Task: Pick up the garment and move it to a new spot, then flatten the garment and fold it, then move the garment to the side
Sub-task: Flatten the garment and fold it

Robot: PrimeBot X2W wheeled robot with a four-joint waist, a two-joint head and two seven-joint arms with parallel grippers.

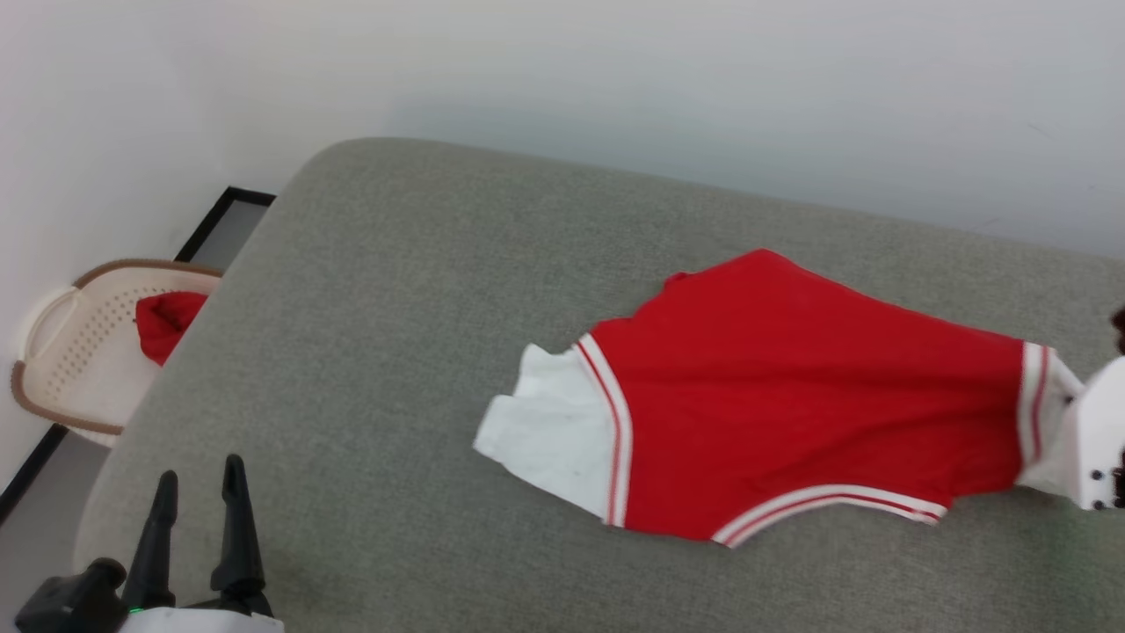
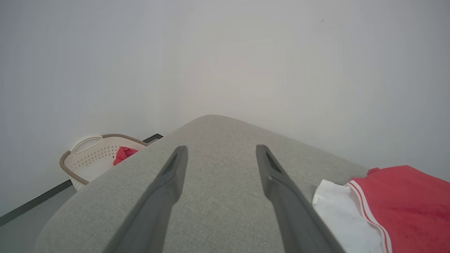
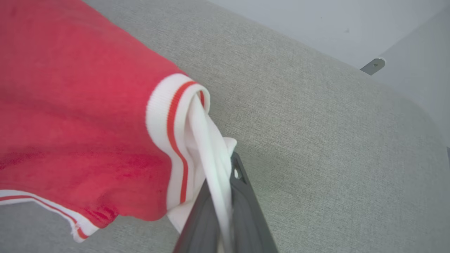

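Firmly, we clamp the garment's white sleeve in our right gripper; our left gripper hovers, jaws wide.

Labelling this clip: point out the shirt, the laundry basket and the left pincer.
shirt [image 1: 791,396], head view, red body panel.
laundry basket [image 1: 83,352], head view, perforated inner wall.
left pincer [image 2: 221,149], left wrist view, midway between its open fingertips.

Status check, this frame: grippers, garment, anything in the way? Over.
Right gripper shut on garment, at its white sleeve. Left gripper open, off the cloth. Garment spread on grey cushion. Basket beside cushion, not in the way.
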